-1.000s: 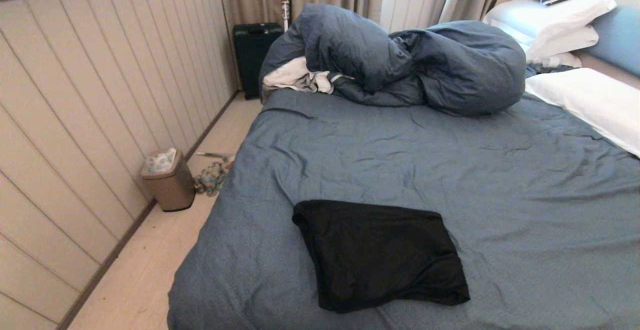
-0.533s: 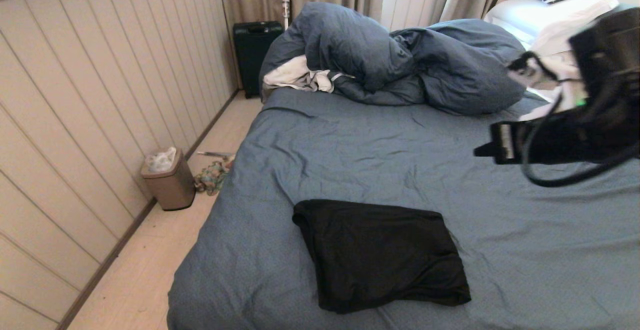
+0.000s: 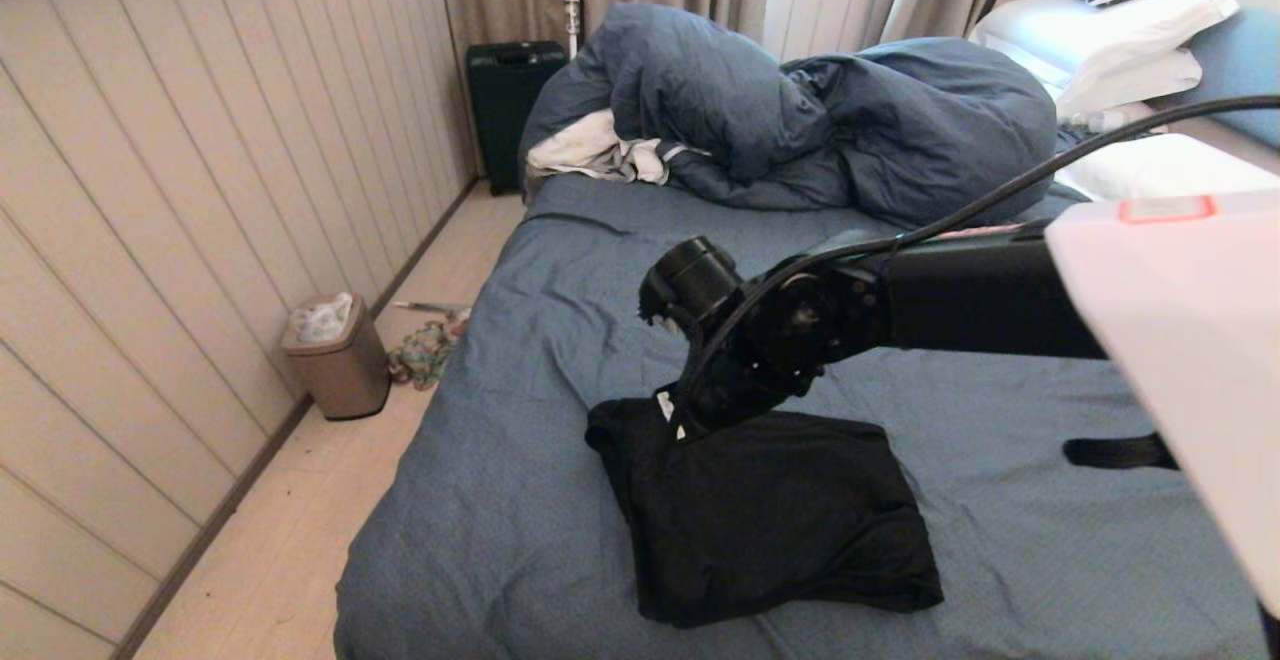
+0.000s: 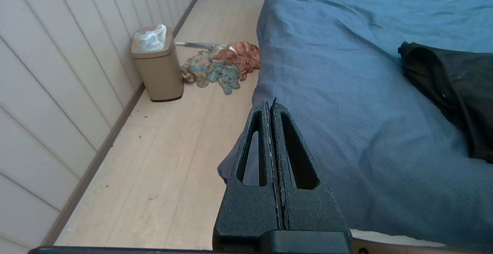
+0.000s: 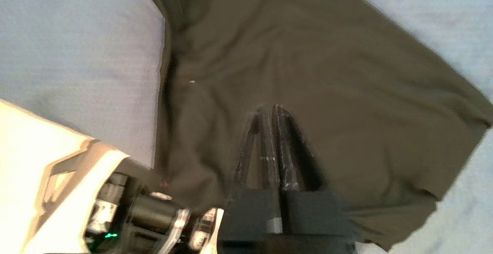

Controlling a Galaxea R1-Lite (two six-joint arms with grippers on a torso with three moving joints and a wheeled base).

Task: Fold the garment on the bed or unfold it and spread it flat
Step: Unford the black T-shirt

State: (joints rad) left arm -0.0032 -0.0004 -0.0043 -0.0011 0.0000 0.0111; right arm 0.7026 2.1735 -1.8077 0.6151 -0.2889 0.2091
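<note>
A black T-shirt [image 3: 770, 515] lies in a rough folded bundle near the foot edge of the bed [image 3: 1000, 340], no print or lettering showing, which suggests the job here is to open it and spread it flat. The right gripper [image 5: 269, 109] hangs over the shirt's far-left part, its fingers [image 5: 283, 146] nearly together and holding nothing, tips pointed down at the cloth; the arm reaches across from the bed's right side, placed, it seems, to pick at an upper layer. Whether the tips touch the fabric cannot be told. The left gripper [image 4: 270, 106] is parked off the bed's left edge over the floor, fingers clenched on nothing. The slate-blue sheet is creased but open around the shirt. A blue duvet [image 3: 820, 120] is heaped at the far side with a white cloth [image 3: 590, 150] tucked beside it, and white pillows [image 3: 1110, 40] lie at the right. Beyond the left edge, a bin [image 3: 338, 360] and a crumpled rag [image 3: 425, 352] sit on the pale floor by the panelled wall, a dark suitcase [image 3: 510, 110] by the curtains.
</note>
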